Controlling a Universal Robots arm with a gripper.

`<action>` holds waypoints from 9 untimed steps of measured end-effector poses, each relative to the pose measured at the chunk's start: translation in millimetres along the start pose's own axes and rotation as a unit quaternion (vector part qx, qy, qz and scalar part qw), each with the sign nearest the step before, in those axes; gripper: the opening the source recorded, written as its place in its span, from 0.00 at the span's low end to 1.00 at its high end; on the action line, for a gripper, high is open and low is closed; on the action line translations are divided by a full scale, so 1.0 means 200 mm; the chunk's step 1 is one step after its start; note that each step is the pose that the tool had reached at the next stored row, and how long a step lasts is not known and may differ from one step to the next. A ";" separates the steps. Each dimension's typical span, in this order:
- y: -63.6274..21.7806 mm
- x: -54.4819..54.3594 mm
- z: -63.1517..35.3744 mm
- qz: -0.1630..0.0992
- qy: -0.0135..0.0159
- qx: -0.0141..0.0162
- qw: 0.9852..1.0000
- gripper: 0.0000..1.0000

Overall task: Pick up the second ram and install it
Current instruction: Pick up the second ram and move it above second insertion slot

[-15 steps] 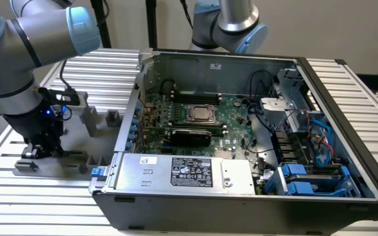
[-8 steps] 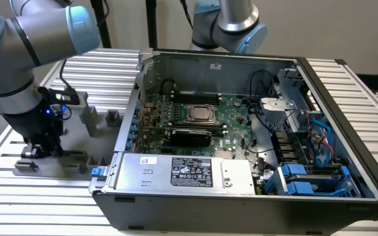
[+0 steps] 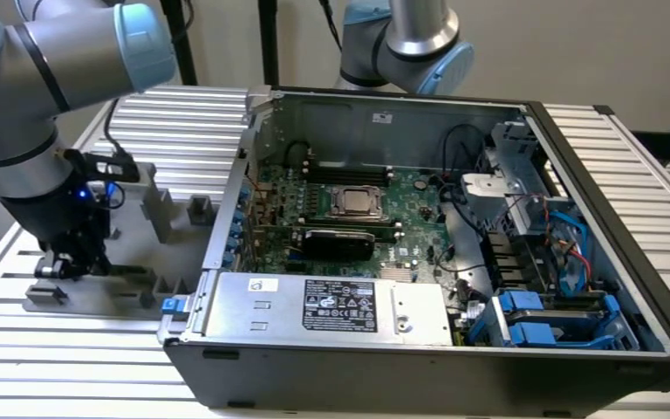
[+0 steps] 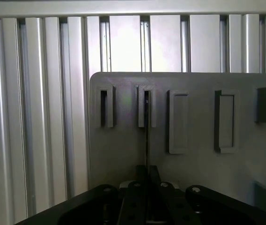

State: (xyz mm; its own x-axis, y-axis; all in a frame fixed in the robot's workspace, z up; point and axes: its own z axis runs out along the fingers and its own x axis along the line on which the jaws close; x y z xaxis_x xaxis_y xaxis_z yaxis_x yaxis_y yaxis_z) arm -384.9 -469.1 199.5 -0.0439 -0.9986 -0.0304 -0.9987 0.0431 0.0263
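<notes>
- Progress stands at the grasp: the second ram [image 4: 147, 136] shows edge-on from the wrist view as a thin dark strip. One end is in a slot of the grey holder [image 4: 194, 173] and the other runs in between the fingers [image 4: 134, 199].
- The fingers are drawn nearly together, pinched on that thin edge, so I judge the stick gripped. Its far end has not left the slot, so it is not yet lifted clear.
- The other slots in the holder's row look vacant to me.
- From the exterior view, the arm reaches straight down with its fingers [image 3: 65, 262] low over the holder [image 3: 154, 218], which lies on the ribbed desk [image 3: 67, 349] at the exterior view's left.
- The open computer case [image 3: 428, 367] sits well apart, toward the exterior view's right, with the motherboard [image 3: 411, 196] exposed inside it.
- The dark memory slots [image 3: 347, 168] lie just beside the silver processor [image 3: 356, 202]. I cannot tell from here whether any stick is seated in them.
- By my reckoning the picking is only partly done, and the carry across to the case and the whole of the install are left.
</notes>
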 end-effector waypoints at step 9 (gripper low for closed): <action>0.002 0.00 -0.077 0.000 0.000 0.000 1.000 0.14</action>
State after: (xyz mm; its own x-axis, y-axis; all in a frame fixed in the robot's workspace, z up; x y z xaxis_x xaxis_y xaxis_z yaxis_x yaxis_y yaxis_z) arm -384.9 -469.1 214.9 -0.0439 -0.9986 -0.0304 -0.9987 0.0431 0.0264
